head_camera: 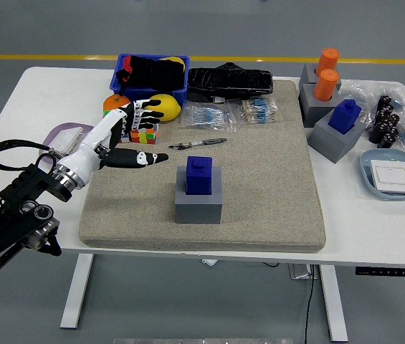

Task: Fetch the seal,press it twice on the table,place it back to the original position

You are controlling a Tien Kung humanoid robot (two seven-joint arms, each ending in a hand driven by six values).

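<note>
Seal (199, 175), blue block, is sitting upright atop grey base (198, 203) at center of beige mat (274, 193). Left hand (127, 132) is hovering w/ fingers spread, gripping nothing, well left of seal, over mat's left edge.

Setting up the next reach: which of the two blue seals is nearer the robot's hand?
The blue seal on the grey block mid-mat; the left hand is open beside it. The other sits off the mat, far right.

table (37, 93): smooth white, slight sheen | mat (274, 186): rough beige, felt-like cloth | seal (199, 175): matt blue plastic | its block (198, 204): matt grey | left hand (127, 136): glossy white and black plastic | tray (229, 81): blue plastic
</note>
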